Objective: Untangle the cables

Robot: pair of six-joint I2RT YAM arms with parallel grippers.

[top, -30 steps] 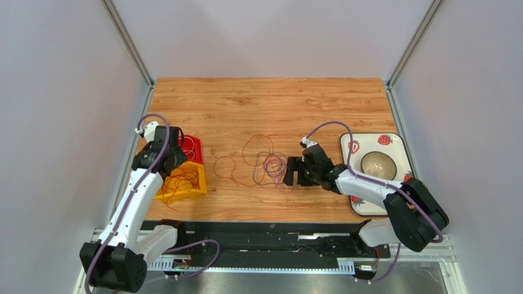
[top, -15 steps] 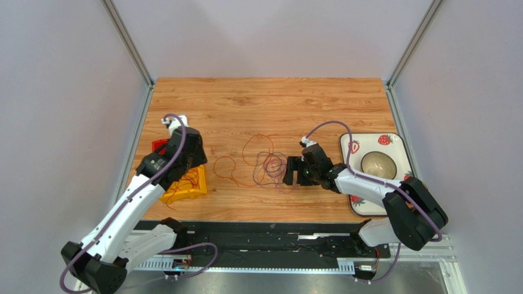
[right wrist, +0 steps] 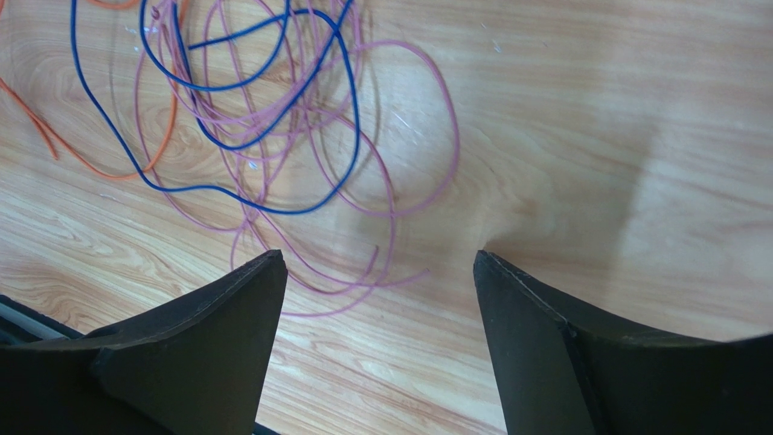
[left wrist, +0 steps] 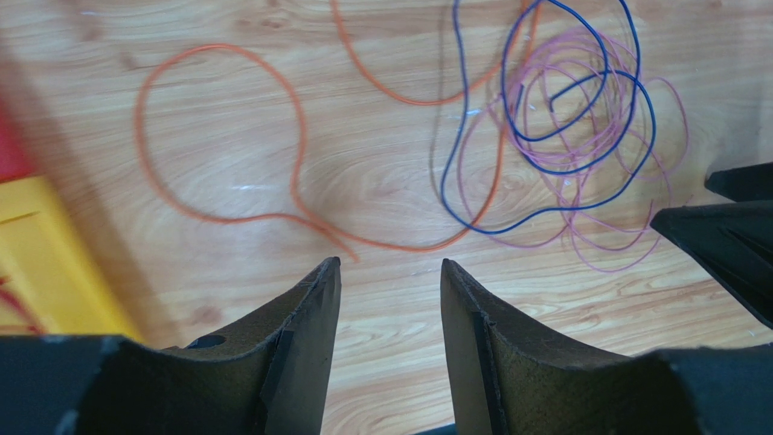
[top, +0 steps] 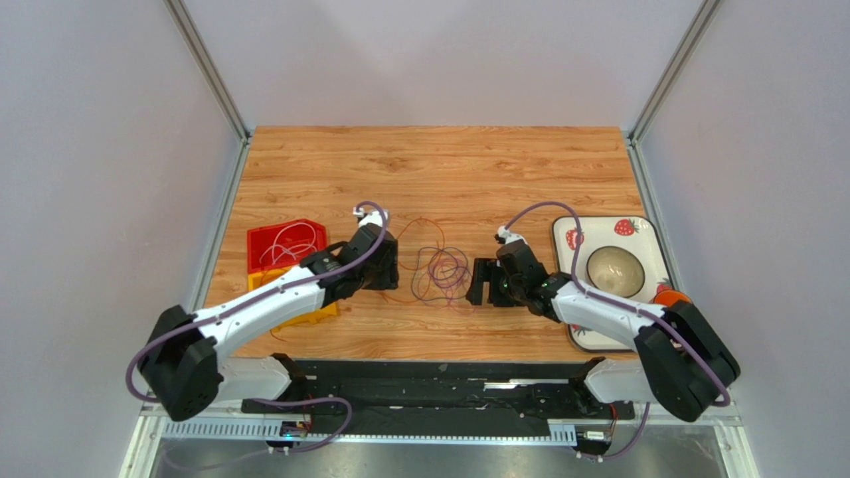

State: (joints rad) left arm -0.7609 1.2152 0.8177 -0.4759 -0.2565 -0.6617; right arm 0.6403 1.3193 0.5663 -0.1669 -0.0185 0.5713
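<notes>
Tangled cables [top: 442, 269] sprawl left-right mid-frame, flat on wood bench [top: 449, 159], grey walls [top: 100, 149] around; left fingers [left wrist: 304, 349] partly apart, right fingers [right wrist: 544, 349] wide, both empty.

The orange cable [left wrist: 218, 219], the blue cable [left wrist: 651, 127] and the pink cable [right wrist: 456, 145] are contrasting with the counter [top: 449, 169], which is showing pale wood grain. The white plate [top: 599, 224] is displaying red strawberries; the bins are showing red [top: 255, 251] and yellow [top: 311, 317].

Left tool [top: 385, 267] and right tool [top: 481, 284] face each other, jaws parted, empty.
</notes>
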